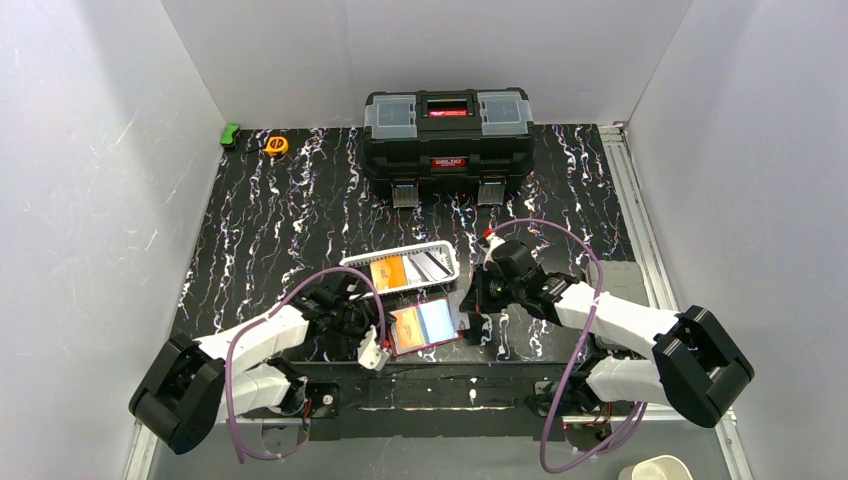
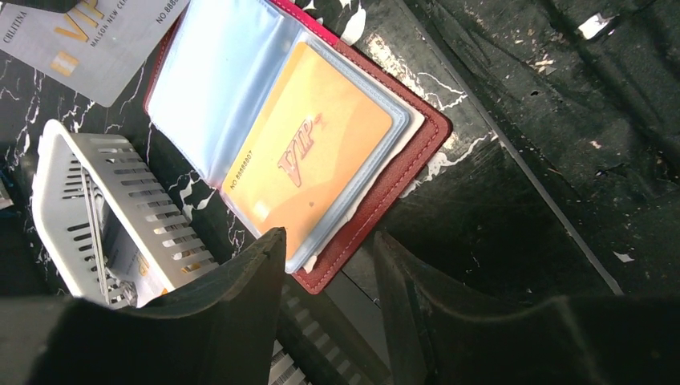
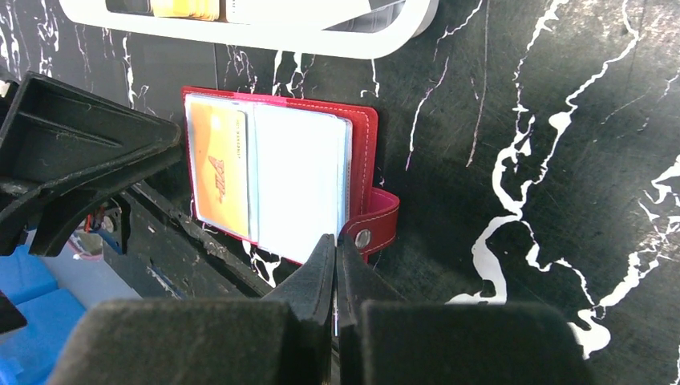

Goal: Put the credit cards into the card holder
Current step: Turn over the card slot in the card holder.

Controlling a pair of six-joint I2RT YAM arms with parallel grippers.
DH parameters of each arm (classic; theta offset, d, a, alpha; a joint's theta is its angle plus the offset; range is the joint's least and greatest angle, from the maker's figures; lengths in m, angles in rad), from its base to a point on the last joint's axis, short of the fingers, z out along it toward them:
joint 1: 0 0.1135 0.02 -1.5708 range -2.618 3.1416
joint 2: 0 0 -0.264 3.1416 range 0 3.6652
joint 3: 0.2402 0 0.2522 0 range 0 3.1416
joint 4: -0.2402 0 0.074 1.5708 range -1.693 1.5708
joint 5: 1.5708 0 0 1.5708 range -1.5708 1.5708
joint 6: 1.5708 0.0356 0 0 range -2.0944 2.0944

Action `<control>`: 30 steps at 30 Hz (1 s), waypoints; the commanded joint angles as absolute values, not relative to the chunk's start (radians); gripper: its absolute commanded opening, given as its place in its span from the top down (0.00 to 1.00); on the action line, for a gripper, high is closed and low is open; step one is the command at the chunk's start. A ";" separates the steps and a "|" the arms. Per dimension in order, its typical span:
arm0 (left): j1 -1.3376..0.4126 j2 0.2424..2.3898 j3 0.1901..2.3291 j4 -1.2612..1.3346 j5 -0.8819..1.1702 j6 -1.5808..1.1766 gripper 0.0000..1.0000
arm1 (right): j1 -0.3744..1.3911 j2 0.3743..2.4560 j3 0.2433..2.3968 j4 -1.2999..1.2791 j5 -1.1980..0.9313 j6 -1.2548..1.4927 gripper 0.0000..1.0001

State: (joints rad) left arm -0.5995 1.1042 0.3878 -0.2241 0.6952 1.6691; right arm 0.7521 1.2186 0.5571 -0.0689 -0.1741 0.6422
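Left tool (image 2: 329, 253) and right tool (image 3: 335, 250) are set at either side of the open card holder (image 3: 366, 136), near the front edge of the bench (image 1: 300, 220).
The left tool is held part open and empty, just beside the holder's near corner. The right tool is shut, its tips at the holder's edge by the snap tab. One orange card (image 2: 313, 160) is seated in a clear sleeve. It is judged that the holder could be skidded, or a sleeve flopped shut, by a careless nudge. More cards (image 1: 388, 272) lie in the white basket (image 1: 440, 247) beyond, and a black toolbox (image 1: 447, 140) is set farthest.
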 commanded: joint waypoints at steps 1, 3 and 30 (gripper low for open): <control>-0.606 1.097 0.358 -0.228 0.714 1.697 0.57 | 0.747 1.218 0.532 -0.009 -0.200 0.671 0.99; -0.606 1.097 0.353 -0.225 0.714 1.703 0.57 | 0.747 1.217 0.522 0.027 -0.214 0.682 0.99; -0.607 1.078 0.319 -0.207 0.718 1.784 0.58 | 0.704 1.266 0.488 0.196 -0.441 0.741 0.99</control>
